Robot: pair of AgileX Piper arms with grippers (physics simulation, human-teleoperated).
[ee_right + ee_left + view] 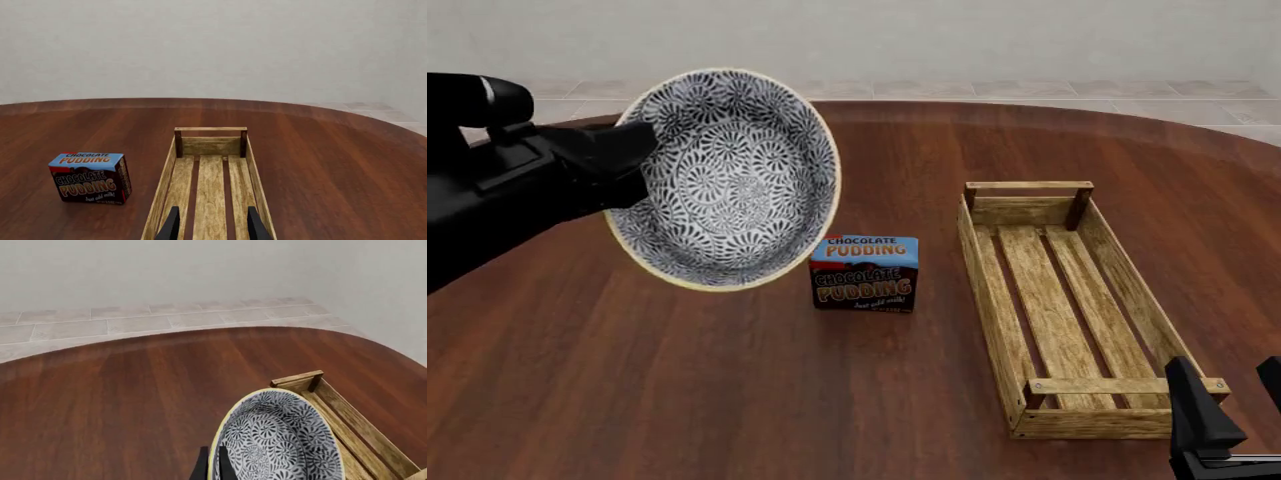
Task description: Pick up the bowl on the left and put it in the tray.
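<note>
The left hand (627, 165) grips the rim of the bowl (727, 180), holding it tilted in the air above the wooden surface (694, 400). The bowl shows dense blue-and-white flowers and a cream rim. The slatted wooden tray (1068, 310) lies right of the chocolate pudding box (865, 272). The right hand (210, 225), fingers apart, holds nothing.

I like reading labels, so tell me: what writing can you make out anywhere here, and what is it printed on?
"CHOCOLATE PUDDING": top of the pudding box, light blue band.
"CHOCOLATE PUDDING": again, larger, on its dark front face.
A small white line under that, possibly "Just add milk!", is too small to read with certainty.
The bowl, tray and table carry no text.
</note>
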